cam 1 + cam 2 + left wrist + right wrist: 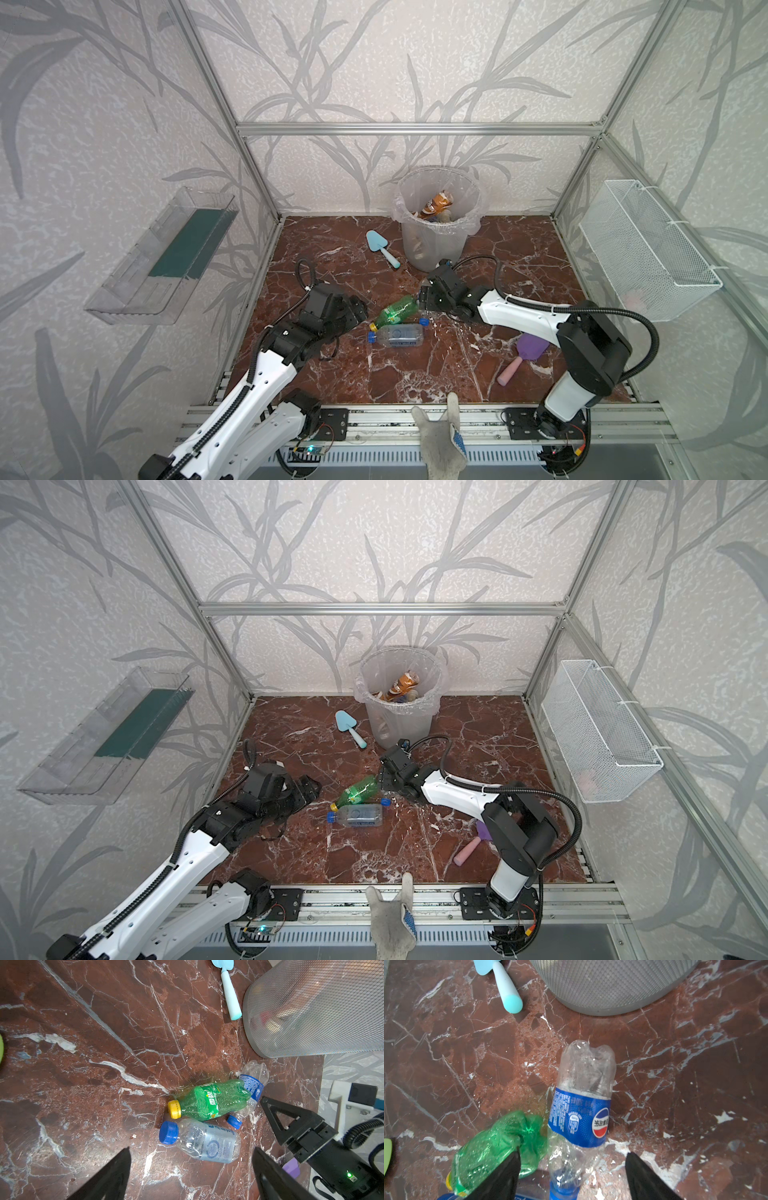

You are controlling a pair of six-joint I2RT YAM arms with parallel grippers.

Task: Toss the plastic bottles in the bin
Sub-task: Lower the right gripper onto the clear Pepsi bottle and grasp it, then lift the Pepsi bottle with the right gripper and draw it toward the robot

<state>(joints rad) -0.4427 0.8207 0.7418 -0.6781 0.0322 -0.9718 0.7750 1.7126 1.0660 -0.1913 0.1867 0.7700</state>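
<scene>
Left arm (266, 374) enters from 7 o'clock and reaches toward 1 o'clock, wrist low, left gripper (360, 309) pointing to 3 o'clock with jaws spread wide, gripping nothing. Right arm (519, 318) rises from its base at 5 o'clock, folds at the elbow and runs toward 10 o'clock; right gripper (423, 297) tilts downward at centre, jaws parted, closed on nothing.

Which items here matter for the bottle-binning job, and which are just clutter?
Job: green bottle, pale-label clear bottle, blue-label clear bottle, bin.
Clutter: blue trowel, purple shovel, wire basket, clear tray, glove.
</scene>
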